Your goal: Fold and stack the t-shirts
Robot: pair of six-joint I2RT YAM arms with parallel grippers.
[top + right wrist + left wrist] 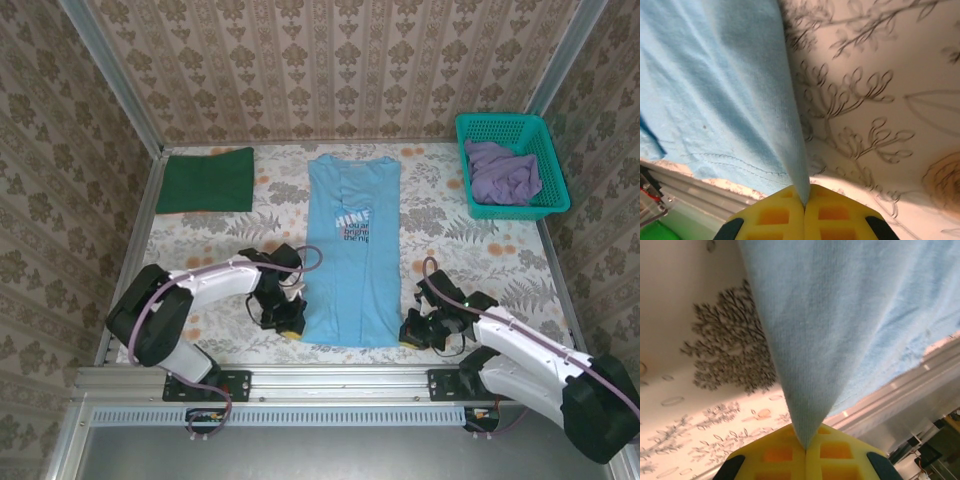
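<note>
A light blue t-shirt (352,250) with dark chest lettering lies lengthwise in the middle of the table, its sides folded in. My left gripper (291,325) is shut on its near left corner, the cloth (840,320) pinched between the yellow fingers (775,455). At the near right corner my right gripper (410,337) is shut on the light blue cloth (730,100) between its yellow fingers (835,215). A dark green t-shirt (206,180) lies folded at the far left. A dull purple t-shirt (503,170) sits crumpled in the basket.
The teal mesh basket (556,170) stands at the far right corner. Patterned walls enclose the floral table (470,250) on three sides. A metal rail (330,380) runs along the near edge by the arm bases.
</note>
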